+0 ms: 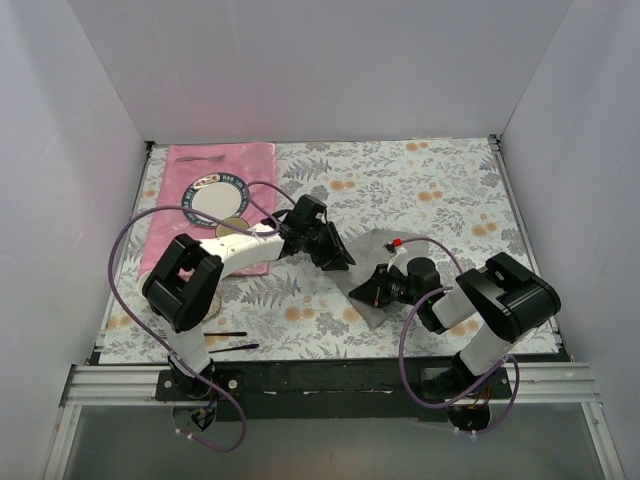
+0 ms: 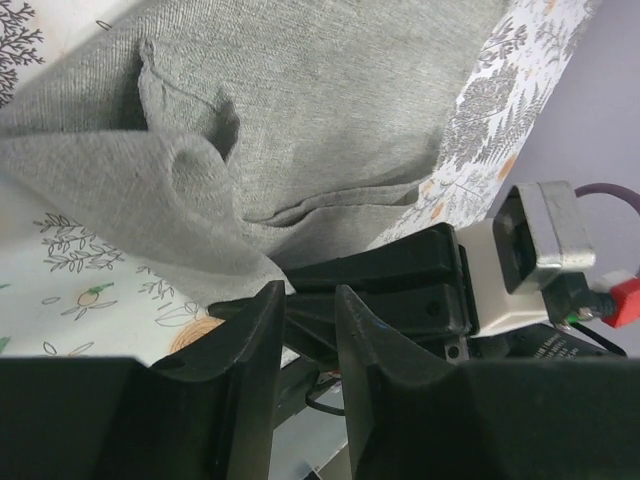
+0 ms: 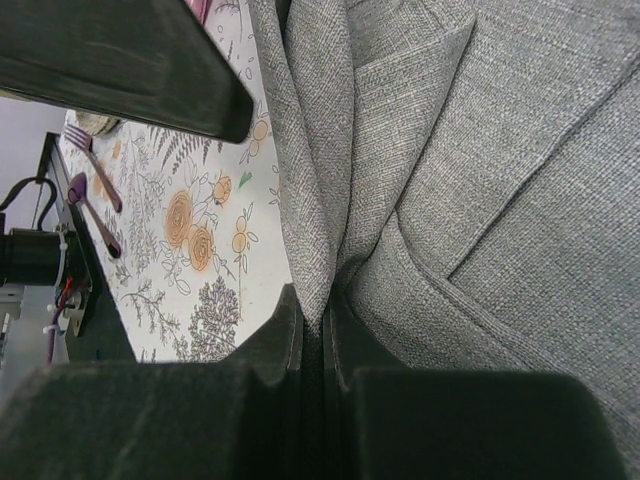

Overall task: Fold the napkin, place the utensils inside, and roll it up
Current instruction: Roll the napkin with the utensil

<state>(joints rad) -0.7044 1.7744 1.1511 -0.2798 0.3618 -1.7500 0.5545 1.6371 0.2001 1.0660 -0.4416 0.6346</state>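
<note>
**Napkin fold under way: one edge pinched, the other not yet secured**

The napkin [image 1: 374, 250] lies bunched and creased on the floral table cover [image 1: 440, 190], just right of centre. It sits between the two arms and well apart from the pink placemat [image 1: 250, 165]. The right gripper [image 3: 318, 306] is pressed together on a raised fold of the cloth. The left gripper [image 2: 305, 295] stands narrowly apart, with the napkin below its fingertips and nothing seen in the gap. The fold looks barely begun, and no utensil lies on the cloth. To do it well, the left arm should probably catch a single layer at the edge before closing. Both arms would then lift and carry together, level, so the cloth lands flat rather than twisted
</note>
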